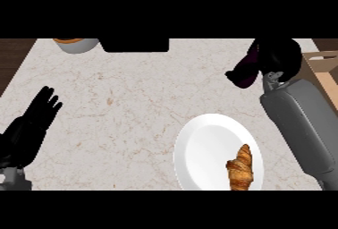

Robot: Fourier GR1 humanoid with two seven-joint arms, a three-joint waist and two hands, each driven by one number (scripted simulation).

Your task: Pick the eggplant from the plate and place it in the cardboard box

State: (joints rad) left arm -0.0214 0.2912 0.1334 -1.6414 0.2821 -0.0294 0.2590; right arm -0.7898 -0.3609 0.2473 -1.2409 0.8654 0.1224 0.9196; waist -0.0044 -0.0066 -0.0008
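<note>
The eggplant point(243, 70) is held by the closed right hand point(277, 53), hanging at its left side. It should be carried over the cardboard box point(322, 74), just right of the hand, and lowered inside before release.

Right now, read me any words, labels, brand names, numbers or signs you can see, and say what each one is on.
None: no readable text shows in this view.
The cardboard box, the white plate, the croissant on it, the eggplant held in the right hand and the bowl at the top left all show plain surfaces, with no label, brand, number or sign.
</note>
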